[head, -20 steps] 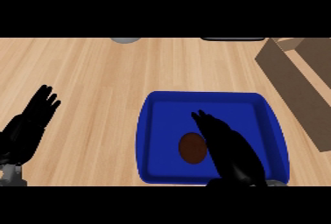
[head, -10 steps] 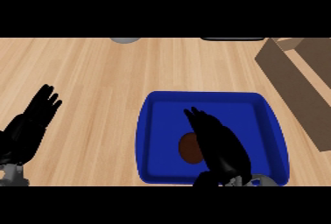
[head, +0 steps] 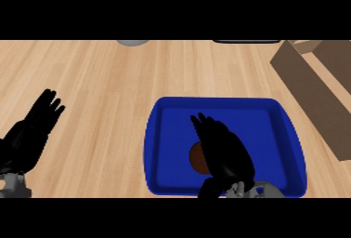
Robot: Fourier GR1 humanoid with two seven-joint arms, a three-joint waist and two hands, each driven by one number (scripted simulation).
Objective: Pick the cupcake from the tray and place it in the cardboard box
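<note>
Inside the tray (head: 274,111), the cupcake (head: 198,157) lies just left of the right hand (head: 223,151), whose straight, released fingers partly cover it; left hand (head: 31,132) rests open, well left; box (head: 322,88) stands right

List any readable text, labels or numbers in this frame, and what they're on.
None: no words, brands, numbers or signs can be read anywhere in the head view.
Cardboard box: plain brown, no print showing.
Blue tray: unmarked.
Cupcake: brown, mostly hidden by the right hand; no label visible.
Left hand: plain black.
</note>
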